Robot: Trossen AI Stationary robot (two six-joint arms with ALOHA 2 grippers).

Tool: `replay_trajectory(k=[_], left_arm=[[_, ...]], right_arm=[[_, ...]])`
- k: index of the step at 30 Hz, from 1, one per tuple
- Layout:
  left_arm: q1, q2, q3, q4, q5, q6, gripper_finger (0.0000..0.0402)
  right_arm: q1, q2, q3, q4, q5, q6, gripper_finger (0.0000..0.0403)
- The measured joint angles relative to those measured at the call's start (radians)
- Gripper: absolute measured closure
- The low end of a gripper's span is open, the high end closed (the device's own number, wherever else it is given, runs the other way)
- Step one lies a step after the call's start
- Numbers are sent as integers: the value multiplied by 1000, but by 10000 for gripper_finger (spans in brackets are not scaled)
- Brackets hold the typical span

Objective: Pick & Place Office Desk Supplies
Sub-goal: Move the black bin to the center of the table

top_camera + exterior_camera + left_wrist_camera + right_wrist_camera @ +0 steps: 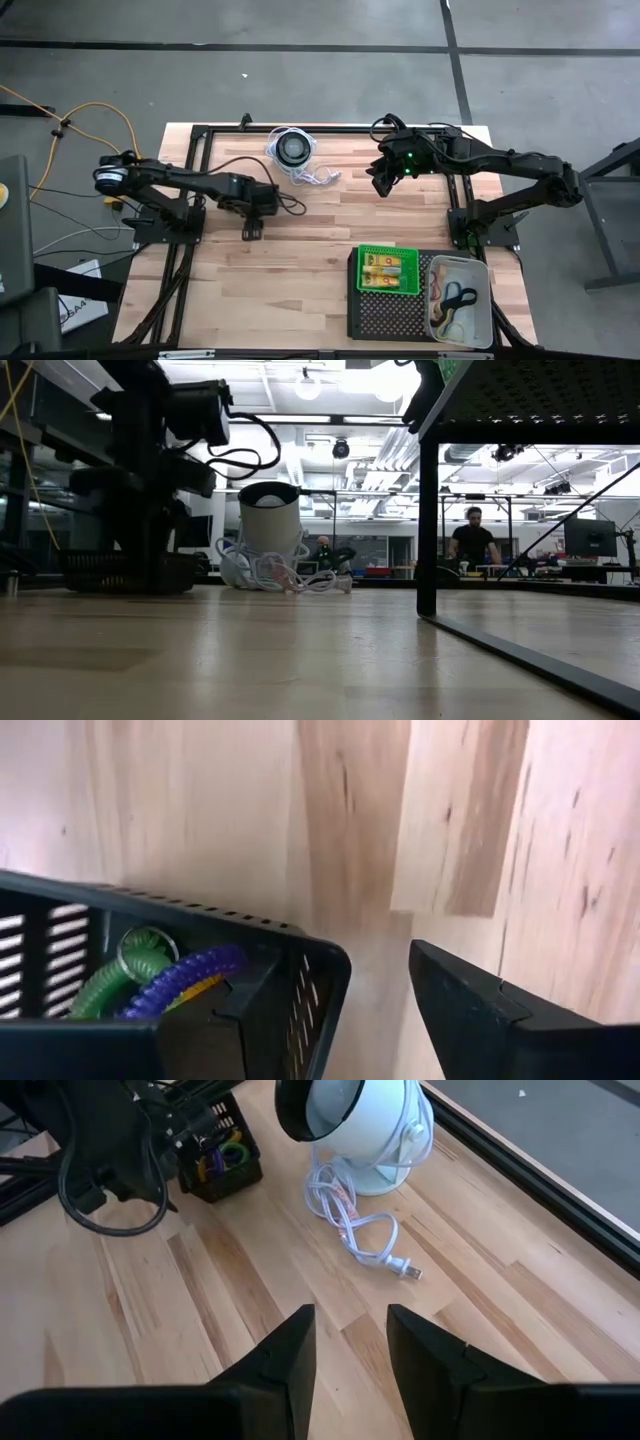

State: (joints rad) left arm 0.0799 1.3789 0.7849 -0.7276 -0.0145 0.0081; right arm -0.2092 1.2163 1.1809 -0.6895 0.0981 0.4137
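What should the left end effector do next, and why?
Probably close the left end effector on the small black basket's wall: its open fingers seem to straddle it, one inside by the green and purple coils. The right end effector waits open near the white lamp.

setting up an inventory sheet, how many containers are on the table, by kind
green plastic basket: 1
clear plastic tub: 1
large black perforated tray: 1
small black slotted basket: 1
total: 4
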Motion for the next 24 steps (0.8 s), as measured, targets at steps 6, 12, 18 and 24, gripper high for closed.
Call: replay_trajectory(k=[6,12,18,24], left_arm=[[0,28,0,72,13,26,205],[-3,33,0,158,13,61,205],[-31,40,0,251,9,104,205],[-60,31,28,204,-96,94,205]], right_arm=[[0,0,0,6,0,0,290],[0,0,0,6,0,0,290],[0,0,0,6,0,0,290],[0,0,0,7,0,0,290]])
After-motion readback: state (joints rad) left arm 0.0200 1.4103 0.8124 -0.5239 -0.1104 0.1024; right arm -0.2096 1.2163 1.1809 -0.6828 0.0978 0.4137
